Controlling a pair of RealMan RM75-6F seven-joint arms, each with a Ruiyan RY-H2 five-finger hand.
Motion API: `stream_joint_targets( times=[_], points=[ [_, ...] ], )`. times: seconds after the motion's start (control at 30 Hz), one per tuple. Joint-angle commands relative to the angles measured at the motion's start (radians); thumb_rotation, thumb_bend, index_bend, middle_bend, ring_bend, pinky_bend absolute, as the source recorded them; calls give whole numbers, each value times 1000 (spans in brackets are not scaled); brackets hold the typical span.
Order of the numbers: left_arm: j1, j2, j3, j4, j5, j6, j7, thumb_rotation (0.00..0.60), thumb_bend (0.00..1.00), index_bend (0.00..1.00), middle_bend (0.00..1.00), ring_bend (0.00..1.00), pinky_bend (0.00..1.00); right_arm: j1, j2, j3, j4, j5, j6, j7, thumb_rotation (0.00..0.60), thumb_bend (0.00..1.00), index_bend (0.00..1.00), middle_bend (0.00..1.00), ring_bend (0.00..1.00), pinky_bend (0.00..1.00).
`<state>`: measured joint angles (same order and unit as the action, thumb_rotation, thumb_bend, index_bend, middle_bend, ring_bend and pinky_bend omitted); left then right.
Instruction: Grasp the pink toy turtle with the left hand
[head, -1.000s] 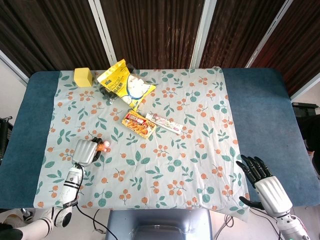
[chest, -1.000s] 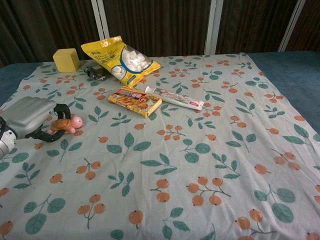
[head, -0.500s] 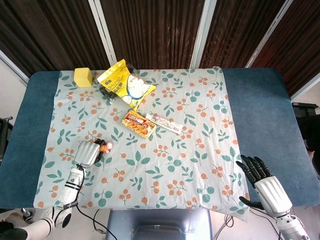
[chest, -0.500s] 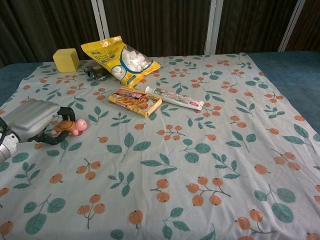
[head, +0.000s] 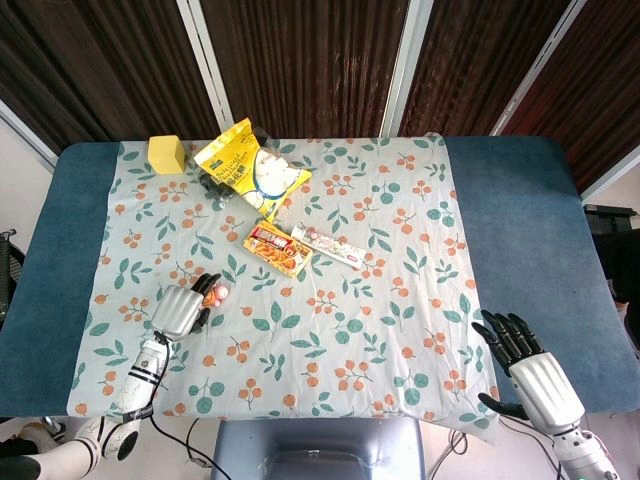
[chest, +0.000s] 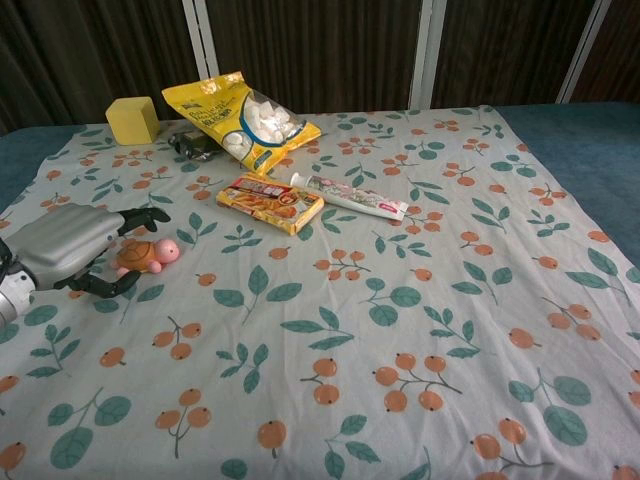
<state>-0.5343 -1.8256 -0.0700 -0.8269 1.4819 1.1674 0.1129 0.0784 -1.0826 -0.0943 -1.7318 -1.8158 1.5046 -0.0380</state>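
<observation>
At the chest view's left edge, the small pink toy turtle (chest: 148, 254) lies between the left hand (chest: 62, 246)'s spread, unclosed fingers (chest: 140, 217); the orange snack box (chest: 270, 201) sits well apart.

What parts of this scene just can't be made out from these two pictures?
- Dark item behind the yellow snack bag: the bag covers most of it in both views.
- Left hand and pink toy turtle: actual contact unclear; fingers flank it.
- Right hand: outside the chest view.
- Toothpaste tube print: too small to read.
</observation>
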Motion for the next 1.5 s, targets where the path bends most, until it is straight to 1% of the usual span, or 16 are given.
stream_joint_targets(
  times=[0.03, 0.17, 0.37, 0.57, 0.63, 0.7, 0.83, 0.93, 1.0, 1.03, 1.13, 1.17, 1.23, 1.27, 1.37, 1.5],
  points=[
    [4, 10, -2, -18, -7, 1, 19, 600, 414, 180, 242, 1000, 1000, 0, 0, 0, 0, -1, 1, 0, 600, 116, 0, 0, 0, 0],
    [3, 6, -10, -17, -27, -19, 32, 600, 414, 379, 388, 1000, 1000, -1, 2, 0, -1, -1, 4, 1, 600, 116, 0, 0, 0, 0],
    [-2, -12, -17, 9, -31, -14, 23, 600, 414, 532, 549, 1000, 1000, -1, 3, 1, 0, -1, 5, 4, 600, 116, 0, 0, 0, 0],
    [0, -42, -20, 58, -6, 50, -47, 600, 411, 789, 816, 1000, 1000, -1, 3, 1, 0, -1, 5, 4, 600, 116, 0, 0, 0, 0],
    [0, -53, -21, 80, 0, 68, -56, 600, 413, 851, 877, 1000, 1000, -1, 3, 1, 0, -1, 5, 4, 600, 115, 0, 0, 0, 0],
    [0, -63, -20, 104, 6, 79, -60, 600, 413, 877, 900, 1000, 1000, 0, 3, 1, 0, -1, 3, 3, 600, 116, 0, 0, 0, 0],
    [-1, -74, -15, 127, 10, 80, -80, 600, 412, 879, 893, 1000, 1000, 0, 2, 0, -1, -1, 2, 2, 600, 116, 0, 0, 0, 0],
    [0, -81, -11, 142, 13, 83, -90, 600, 412, 858, 868, 1000, 1000, -1, 2, 0, 0, -1, 3, 1, 600, 115, 0, 0, 0, 0],
    [-2, -79, -3, 149, 19, 73, -94, 600, 412, 793, 801, 1000, 1000, -1, 2, 0, -1, -2, 4, 2, 600, 116, 0, 0, 0, 0],
    [-5, -74, 3, 149, 21, 62, -95, 600, 413, 694, 708, 1000, 1000, -1, 2, 0, -1, -2, 4, 2, 600, 116, 0, 0, 0, 0],
    [-7, -54, 14, 131, 22, 32, -85, 600, 415, 323, 390, 1000, 1000, -1, 3, 0, 0, -1, 3, 4, 600, 116, 0, 0, 0, 0],
    [-8, -49, 15, 121, 21, 26, -82, 600, 416, 219, 305, 1000, 1000, 0, 4, 0, -1, -1, 3, 5, 600, 116, 0, 0, 0, 0],
    [-7, -36, 16, 98, 20, 22, -79, 600, 408, 107, 211, 1000, 1000, -1, 4, 0, 0, -2, 4, 5, 600, 116, 0, 0, 0, 0],
    [-7, -31, 17, 89, 20, 22, -80, 600, 400, 68, 181, 1000, 1000, -1, 4, 0, 0, -3, 4, 5, 600, 116, 0, 0, 0, 0],
    [-3, -15, 22, 61, 26, 29, -78, 600, 393, 21, 151, 1000, 1000, -2, 5, 0, -1, -5, 8, 5, 600, 116, 0, 0, 0, 0],
    [13, 27, 28, -21, 33, 58, -54, 600, 384, 34, 138, 1000, 1000, -3, 5, -2, -2, -9, 10, 4, 600, 116, 0, 0, 0, 0]
  ],
)
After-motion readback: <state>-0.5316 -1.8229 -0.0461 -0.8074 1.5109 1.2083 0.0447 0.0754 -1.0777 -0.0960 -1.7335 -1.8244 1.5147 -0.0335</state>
